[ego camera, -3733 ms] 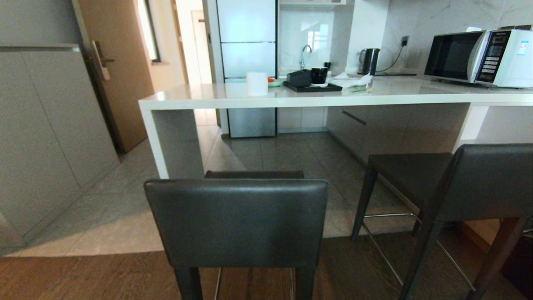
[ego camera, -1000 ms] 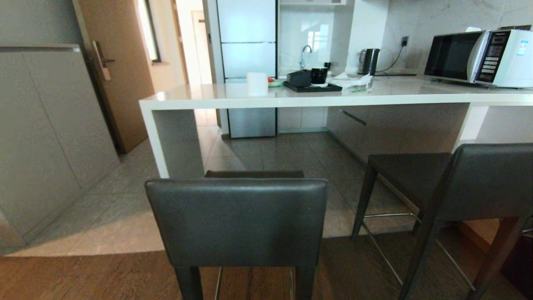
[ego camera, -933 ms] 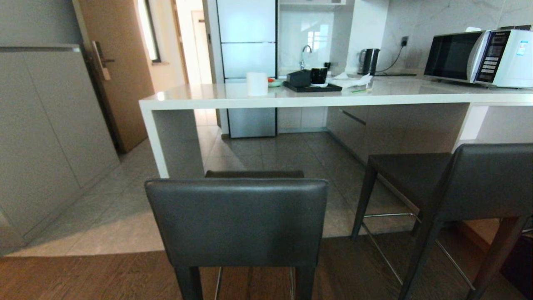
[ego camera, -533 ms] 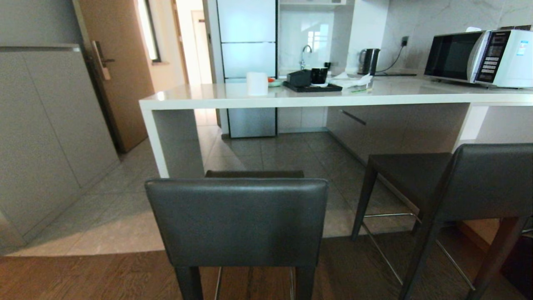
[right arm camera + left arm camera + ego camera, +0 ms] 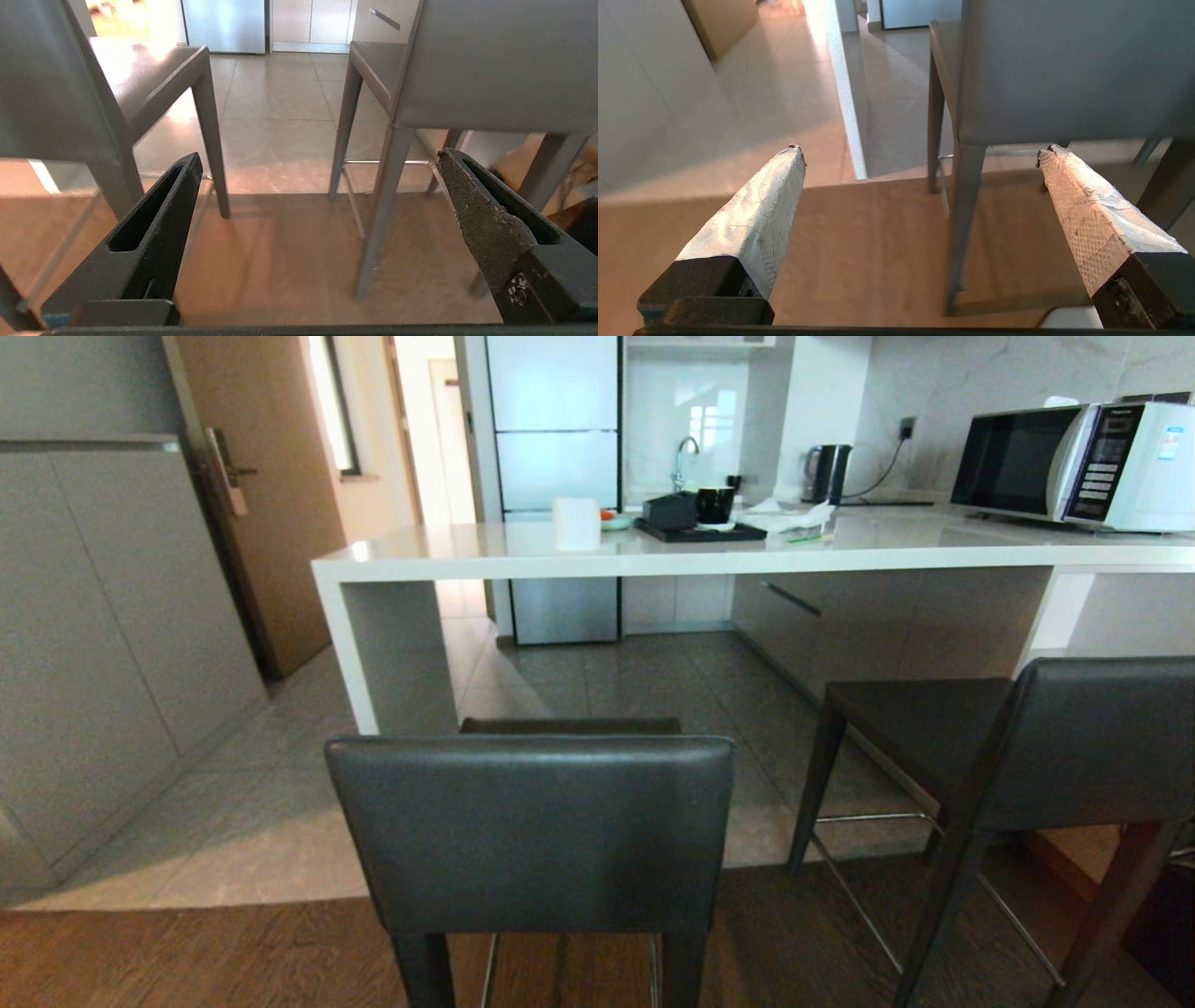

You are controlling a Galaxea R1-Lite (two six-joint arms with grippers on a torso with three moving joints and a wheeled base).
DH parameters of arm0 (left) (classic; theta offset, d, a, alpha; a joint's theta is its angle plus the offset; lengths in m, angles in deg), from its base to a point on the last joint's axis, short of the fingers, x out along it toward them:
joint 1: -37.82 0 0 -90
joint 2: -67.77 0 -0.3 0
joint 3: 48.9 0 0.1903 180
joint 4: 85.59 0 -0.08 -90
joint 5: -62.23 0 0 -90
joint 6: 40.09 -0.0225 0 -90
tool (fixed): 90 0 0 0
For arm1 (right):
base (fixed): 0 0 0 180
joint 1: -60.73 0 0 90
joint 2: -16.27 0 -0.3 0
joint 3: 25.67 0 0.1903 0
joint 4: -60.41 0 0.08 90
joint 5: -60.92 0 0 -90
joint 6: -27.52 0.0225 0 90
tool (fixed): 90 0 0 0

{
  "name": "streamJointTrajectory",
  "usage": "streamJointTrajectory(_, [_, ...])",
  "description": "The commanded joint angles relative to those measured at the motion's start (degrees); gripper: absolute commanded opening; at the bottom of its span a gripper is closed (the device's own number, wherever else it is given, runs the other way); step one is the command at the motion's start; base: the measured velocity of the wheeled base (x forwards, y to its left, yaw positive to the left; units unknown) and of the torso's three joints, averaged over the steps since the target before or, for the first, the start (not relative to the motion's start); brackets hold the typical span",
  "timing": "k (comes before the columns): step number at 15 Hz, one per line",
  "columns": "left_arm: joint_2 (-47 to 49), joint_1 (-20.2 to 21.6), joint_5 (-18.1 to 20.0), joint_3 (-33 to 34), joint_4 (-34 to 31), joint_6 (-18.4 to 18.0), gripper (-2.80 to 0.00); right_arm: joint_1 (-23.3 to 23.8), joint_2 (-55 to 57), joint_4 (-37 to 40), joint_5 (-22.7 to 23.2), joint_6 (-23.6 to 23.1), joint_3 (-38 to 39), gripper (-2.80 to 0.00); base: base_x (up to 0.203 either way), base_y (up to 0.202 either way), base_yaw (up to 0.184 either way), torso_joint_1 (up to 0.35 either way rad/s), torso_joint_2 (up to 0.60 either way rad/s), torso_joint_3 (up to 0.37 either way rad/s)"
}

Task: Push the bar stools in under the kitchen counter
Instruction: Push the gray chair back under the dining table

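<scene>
Two dark grey bar stools stand on the wooden floor, drawn back from the white kitchen counter (image 5: pixel 709 558). The near stool (image 5: pixel 532 831) shows its backrest straight ahead of me. The other stool (image 5: pixel 1092 737) stands at the right, turned at an angle. Neither arm shows in the head view. My left gripper (image 5: pixel 922 149) is open and empty, low behind the near stool (image 5: pixel 1064 70), apart from it. My right gripper (image 5: pixel 318 154) is also open and empty, facing the gap between the near stool (image 5: pixel 42 84) and the right stool (image 5: pixel 495 65).
On the counter are a microwave (image 5: pixel 1074 462), a kettle (image 5: pixel 827 473), a black tray (image 5: pixel 700 530) and a white roll (image 5: pixel 577 523). A grey cabinet (image 5: pixel 103 616) and a wooden door (image 5: pixel 271 495) stand at the left. Wood flooring meets tiles under the stools.
</scene>
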Motion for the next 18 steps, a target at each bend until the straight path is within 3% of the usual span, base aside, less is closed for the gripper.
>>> streamJointTrajectory(1, [-0.1,-0.1,-0.5,0.1,0.5,4.3,0.00,0.0,0.1,-0.4,-0.1,2.1,0.3,0.00,0.000,0.000,0.000,0.000,0.00,0.000])
streamJointTrajectory(14, [-0.1,-0.1,-2.0,0.1,0.7,4.9,0.00,-0.1,0.1,-1.2,-1.8,4.5,0.4,0.00,0.000,0.000,0.000,0.000,0.00,0.000])
streamJointTrajectory(15, [-0.1,-0.1,-2.0,0.1,0.7,4.9,0.00,-0.1,0.0,-1.1,-1.8,4.4,0.4,-2.80,0.000,0.000,0.000,0.000,0.00,0.000])
streamJointTrajectory(18, [-0.1,0.0,-1.8,0.1,0.7,4.5,0.00,-0.1,0.1,-1.1,-1.8,4.3,0.4,-2.80,0.000,0.000,0.000,0.000,0.00,0.000])
